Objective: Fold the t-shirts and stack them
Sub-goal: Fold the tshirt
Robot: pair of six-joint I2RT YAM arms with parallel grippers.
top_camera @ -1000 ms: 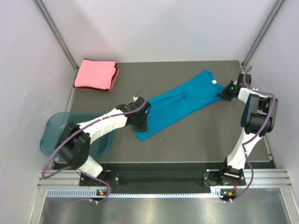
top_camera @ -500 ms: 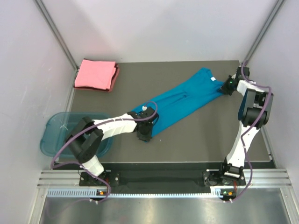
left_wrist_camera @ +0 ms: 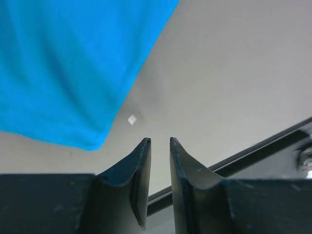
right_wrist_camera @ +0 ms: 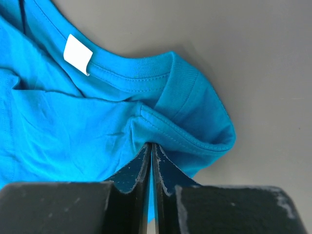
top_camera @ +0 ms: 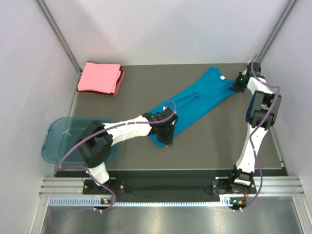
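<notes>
The teal-blue t-shirt lies stretched diagonally across the dark table, its white neck label at the back right. My right gripper is shut on the cloth beside the collar; in the right wrist view the fingers pinch a fold of the t-shirt below the label, and my right gripper has blue cloth between its pads. My left gripper hovers at the shirt's near end. It is open a little and holds nothing; the shirt's corner lies up and left of it. The salmon-pink t-shirt sits folded at the back left.
A translucent blue tub stands off the table's left front corner, under the left arm. The table's black front rail runs just beyond the left fingers. A small white speck lies on the table by the shirt's corner. Walls enclose the back and sides.
The left arm swept rightward across the shirt's near end, and that end shifted right with it. The right gripper pulled the collar end toward the back right corner.
</notes>
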